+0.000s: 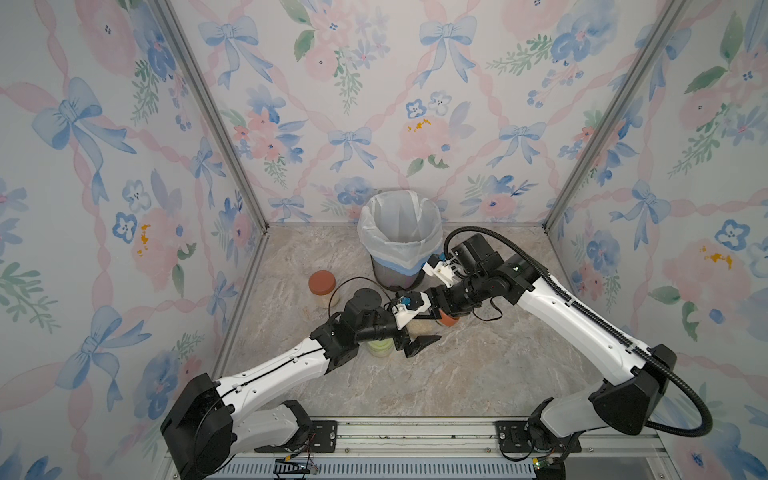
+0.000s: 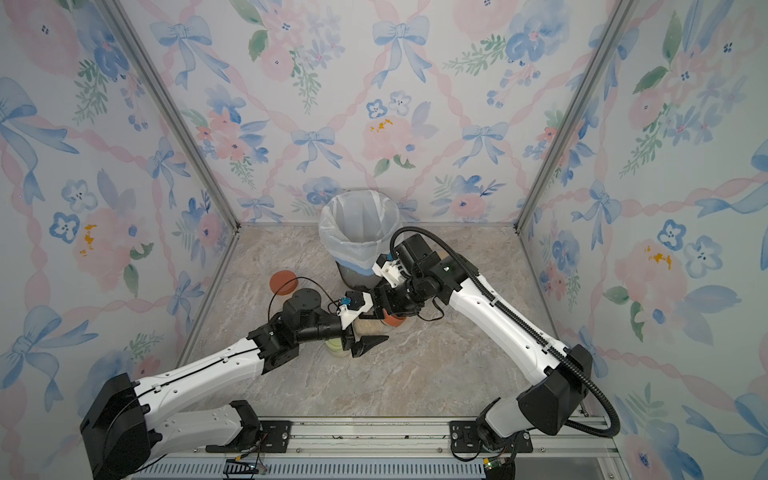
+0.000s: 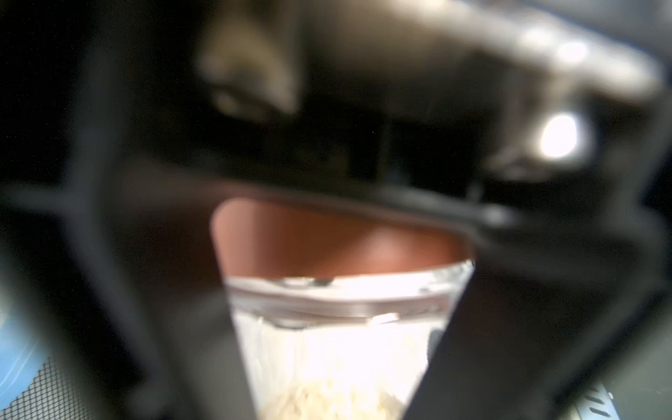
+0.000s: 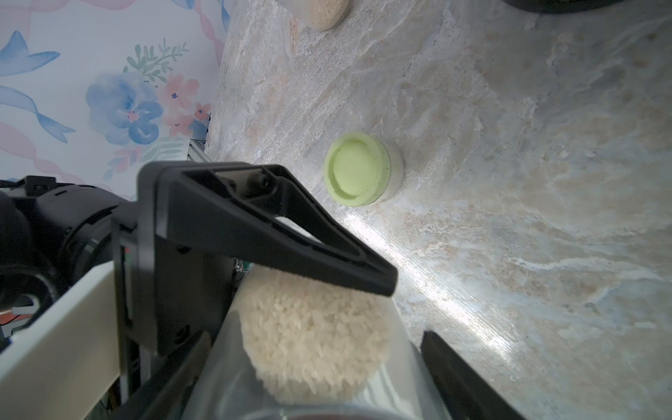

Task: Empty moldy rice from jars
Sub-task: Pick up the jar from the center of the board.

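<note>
A clear jar point(image 1: 419, 328) with a rust-red lid point(image 1: 449, 321) hangs on its side between my two arms, over the middle of the table. Pale moldy rice point(image 4: 312, 327) fills its bottom end. My right gripper point(image 1: 445, 318) is shut on the lid end, its fingers point(image 4: 454, 363) flanking the glass. My left gripper point(image 1: 432, 327) stands open with one finger point(image 4: 272, 232) on either side of the jar's body point(image 3: 338, 349). A second red-lidded jar point(image 1: 322, 284) stands at the left. A green-lidded jar point(image 4: 358, 169) stands beneath my left wrist.
The dark mesh bin point(image 1: 395, 274) with a white liner stands at the back centre, just behind my right wrist. Flowered walls close the left, back and right sides. A metal rail point(image 1: 415, 432) runs along the front edge.
</note>
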